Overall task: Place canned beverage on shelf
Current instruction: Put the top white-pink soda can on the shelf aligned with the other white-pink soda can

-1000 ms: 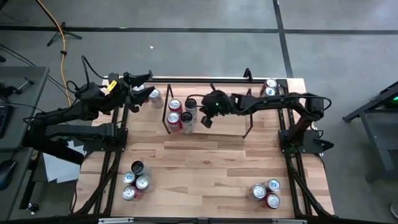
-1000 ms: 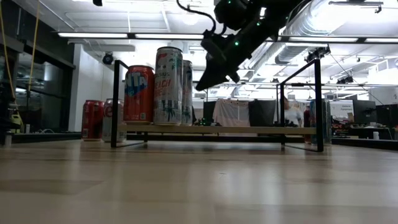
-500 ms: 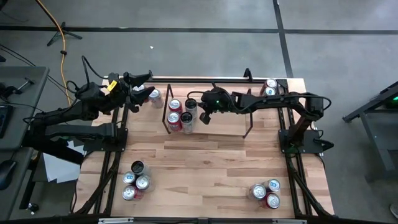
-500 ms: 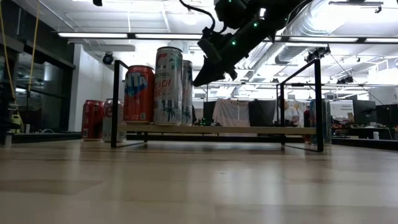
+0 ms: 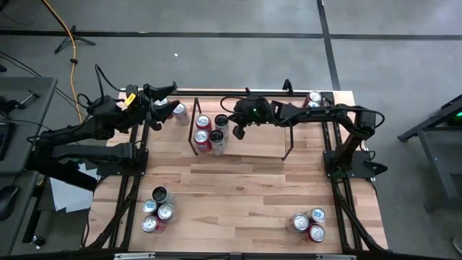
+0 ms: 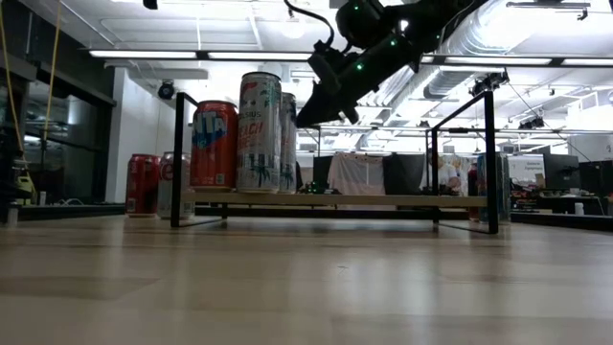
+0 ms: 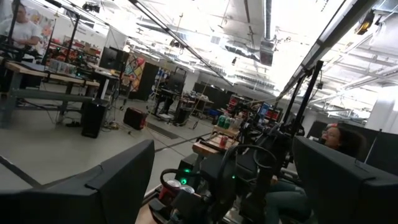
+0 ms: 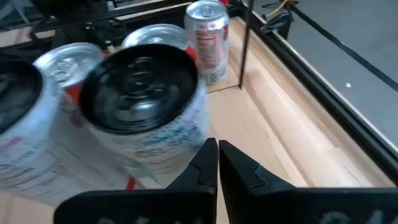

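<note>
Meanwhile, the right gripper (image 5: 237, 133) has been shifted nearer the tall black-topped can (image 5: 221, 123), jaws pressed together on nothing, above the black-rod shelf with a solid wooden top (image 5: 289, 141). The can is judged placed. Its label cannot be read. The left gripper (image 5: 164, 96), beyond the shelf's end, is held wide and empty.
</note>
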### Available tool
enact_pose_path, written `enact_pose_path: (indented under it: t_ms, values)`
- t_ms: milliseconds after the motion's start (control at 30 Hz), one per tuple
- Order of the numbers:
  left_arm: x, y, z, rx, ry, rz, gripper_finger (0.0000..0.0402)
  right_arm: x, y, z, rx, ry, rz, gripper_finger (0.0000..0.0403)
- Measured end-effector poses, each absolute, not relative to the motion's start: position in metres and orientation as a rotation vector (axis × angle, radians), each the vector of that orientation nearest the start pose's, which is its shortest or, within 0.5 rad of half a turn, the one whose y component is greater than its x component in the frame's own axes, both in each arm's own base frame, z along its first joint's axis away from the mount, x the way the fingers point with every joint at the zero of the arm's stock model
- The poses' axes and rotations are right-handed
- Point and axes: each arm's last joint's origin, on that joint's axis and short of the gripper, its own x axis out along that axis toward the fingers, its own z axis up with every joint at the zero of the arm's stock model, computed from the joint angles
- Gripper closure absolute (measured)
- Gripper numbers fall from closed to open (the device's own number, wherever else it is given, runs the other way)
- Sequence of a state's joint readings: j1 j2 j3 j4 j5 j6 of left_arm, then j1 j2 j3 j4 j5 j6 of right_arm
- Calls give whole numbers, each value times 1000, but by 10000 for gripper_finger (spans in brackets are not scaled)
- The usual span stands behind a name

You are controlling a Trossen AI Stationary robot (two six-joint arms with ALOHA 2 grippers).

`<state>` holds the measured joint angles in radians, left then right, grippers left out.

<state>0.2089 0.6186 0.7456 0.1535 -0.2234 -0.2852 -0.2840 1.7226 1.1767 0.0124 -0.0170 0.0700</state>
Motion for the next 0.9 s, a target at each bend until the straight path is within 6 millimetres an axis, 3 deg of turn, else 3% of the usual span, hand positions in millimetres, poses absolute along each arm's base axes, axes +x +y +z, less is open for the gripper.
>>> enact_pose_path:
  t_ms: [600,900]
  values:
    - [128,34,374,-272,-339,388,64,376,-101,230,167,522,-212,403]
    - [123,33,375,-255,-346,389,64,364,-104,243,147,540,-218,403]
